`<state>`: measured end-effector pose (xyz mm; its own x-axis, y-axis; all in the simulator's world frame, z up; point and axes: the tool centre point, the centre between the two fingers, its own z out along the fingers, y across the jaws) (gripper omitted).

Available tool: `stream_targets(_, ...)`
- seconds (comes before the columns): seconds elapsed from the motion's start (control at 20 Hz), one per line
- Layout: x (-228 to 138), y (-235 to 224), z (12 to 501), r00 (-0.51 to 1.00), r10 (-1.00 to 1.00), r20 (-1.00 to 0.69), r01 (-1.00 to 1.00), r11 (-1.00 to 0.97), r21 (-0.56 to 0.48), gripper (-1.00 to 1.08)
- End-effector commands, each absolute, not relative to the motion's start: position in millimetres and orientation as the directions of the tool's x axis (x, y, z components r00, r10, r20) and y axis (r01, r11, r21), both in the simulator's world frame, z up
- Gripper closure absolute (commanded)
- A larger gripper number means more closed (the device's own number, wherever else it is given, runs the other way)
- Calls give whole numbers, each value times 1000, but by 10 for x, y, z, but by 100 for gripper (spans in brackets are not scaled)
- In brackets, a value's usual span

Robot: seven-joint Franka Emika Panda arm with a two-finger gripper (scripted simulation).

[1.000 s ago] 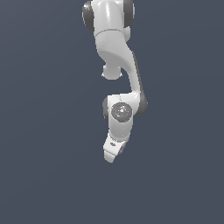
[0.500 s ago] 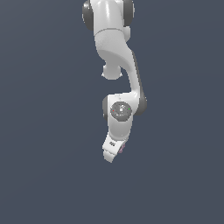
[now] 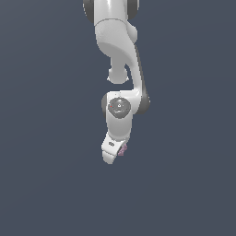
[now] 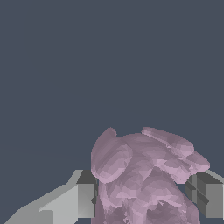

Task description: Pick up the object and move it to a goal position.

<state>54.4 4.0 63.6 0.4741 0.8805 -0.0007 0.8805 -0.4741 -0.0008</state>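
1 arm [image 3: 120,69], 1 gripper [image 4: 142,197], 1 pink obj [image 4: 144,175]

pink knobbly obj [image 4: 144,175], btwn pincer [image 4: 144,197] fingers

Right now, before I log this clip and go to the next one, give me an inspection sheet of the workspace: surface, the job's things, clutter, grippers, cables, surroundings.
Surface: plain dark blue-grey ground, no marks or edges seen.
Job's things: pinkish-mauve lumpy object, sitting between the gripper's fingers in the wrist view; in the exterior view only a small pink bit shows at the gripper's edge. No goal marker seen.
Clutter: nothing seen.
Grippers: gripper shut on the object, with grey fingers on both sides of it.
Cables: nothing seen.
Surroundings: white arm reaching down from the top of the exterior view; otherwise the same flat blue-grey everywhere.
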Motion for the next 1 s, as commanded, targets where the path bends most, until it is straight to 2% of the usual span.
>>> stream_targets(0.0, 457, -81, 742, 475, 880, -1, 880, -475, 0, 108)
stream_targets(0.95, -606, -1501, 2028, 475, 880, 0, 880, -475, 0, 108)
